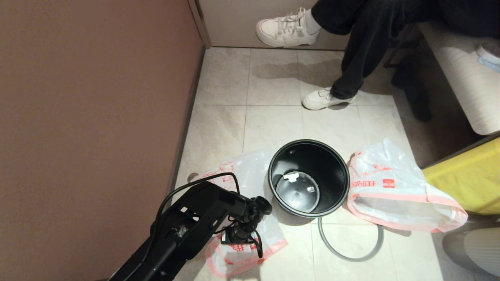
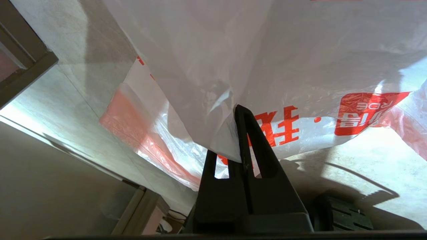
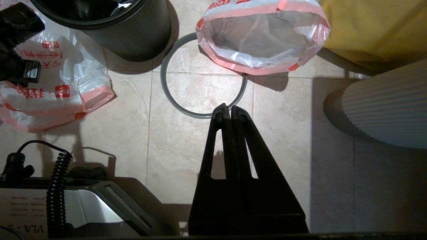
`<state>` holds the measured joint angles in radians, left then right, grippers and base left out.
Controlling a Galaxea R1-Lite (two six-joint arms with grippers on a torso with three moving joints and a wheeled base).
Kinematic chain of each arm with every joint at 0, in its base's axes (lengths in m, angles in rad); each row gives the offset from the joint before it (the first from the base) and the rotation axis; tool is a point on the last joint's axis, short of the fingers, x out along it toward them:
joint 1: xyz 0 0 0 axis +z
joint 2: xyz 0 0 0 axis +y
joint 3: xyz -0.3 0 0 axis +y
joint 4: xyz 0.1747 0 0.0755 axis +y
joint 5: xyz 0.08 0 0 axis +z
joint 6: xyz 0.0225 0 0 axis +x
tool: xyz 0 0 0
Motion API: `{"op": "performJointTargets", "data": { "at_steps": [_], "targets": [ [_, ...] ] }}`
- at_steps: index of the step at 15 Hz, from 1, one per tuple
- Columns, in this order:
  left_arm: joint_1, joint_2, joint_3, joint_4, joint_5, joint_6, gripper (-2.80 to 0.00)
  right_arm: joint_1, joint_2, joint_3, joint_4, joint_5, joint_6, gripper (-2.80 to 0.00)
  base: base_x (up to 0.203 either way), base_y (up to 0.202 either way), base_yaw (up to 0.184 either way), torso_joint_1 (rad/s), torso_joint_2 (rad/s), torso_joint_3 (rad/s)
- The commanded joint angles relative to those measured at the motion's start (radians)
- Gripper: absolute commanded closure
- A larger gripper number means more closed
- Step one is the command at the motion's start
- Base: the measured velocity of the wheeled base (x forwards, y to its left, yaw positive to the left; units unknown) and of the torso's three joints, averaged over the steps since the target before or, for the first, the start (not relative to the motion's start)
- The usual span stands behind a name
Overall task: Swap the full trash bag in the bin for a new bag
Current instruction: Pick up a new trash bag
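The small round black plastic wastebasket [image 1: 308,178] is standing upright on the pale tiled floor [image 1: 269,117], unlined, with a couple of white scraps lying on its glossy bottom. Its loose grey ring [image 1: 349,244] is lying flat on the tiles just near of the bin, one edge tucked under the bulky translucent white bag with red print and a pink hem band [image 1: 398,189]. That full bag is resting on its side just right of the bin, its mouth gaping toward the near side.

The thin, limp translucent white bag with the same red characters and pink hem [image 1: 250,230] is sprawling on the floor on the bin's left — part of it lifted. The left end effector [image 2: 237,115] is reaching down over it, clenched on a fold of the plastic; the film is draping up and over the closed fingertips in the left wrist view.

The right end effector [image 3: 226,111] is hanging above bare tiles near the grey ring — clenched on nothing, its fingers pressed together.

Farther off, a seated person's white sneakers [image 1: 322,98] and dark trousers are showing, and a yellow fabric edge [image 1: 468,175] is sitting at the right.
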<state>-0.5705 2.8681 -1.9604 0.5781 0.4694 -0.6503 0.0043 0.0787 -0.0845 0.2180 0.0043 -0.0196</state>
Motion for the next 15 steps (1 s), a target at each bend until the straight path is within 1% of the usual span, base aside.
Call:
{"op": "performJointTargets", "data": {
  "at_steps": [1,3,5,8,11,15],
  "targets": [
    [-0.002,0.0,0.0,0.005,0.003,-0.007,0.0,0.0,0.0,0.0,0.001,0.0,0.0,0.0,0.0,0.0,0.0,0.0,0.0,0.0],
    [-0.008,-0.036,0.003,0.019,0.003,-0.014,0.0,0.0,-0.007,0.0,0.001,0.002,0.0,0.0,0.0,0.0,0.0,0.0,0.0,0.0],
    [-0.02,-0.106,0.01,0.058,0.001,-0.026,0.0,0.0,-0.019,0.0,0.001,0.0,0.0,0.0,0.0,0.0,0.0,0.0,0.0,0.0],
    [-0.047,-0.243,0.017,0.179,0.0,-0.055,0.0,0.0,-0.079,0.0,0.001,0.0,0.0,0.0,0.0,0.0,0.0,0.0,0.0,0.0],
    [-0.061,-0.349,0.018,0.29,0.0,-0.082,0.0,0.0,-0.079,0.0,0.0,0.0,0.0,0.0,0.0,0.0,0.0,0.0,0.0,0.0],
    [-0.078,-0.494,0.019,0.465,0.008,-0.129,0.0,0.0,-0.079,0.0,0.0,0.0,0.0,0.0,0.0,0.0,0.0,0.0,0.0,0.0]
  ]
}}
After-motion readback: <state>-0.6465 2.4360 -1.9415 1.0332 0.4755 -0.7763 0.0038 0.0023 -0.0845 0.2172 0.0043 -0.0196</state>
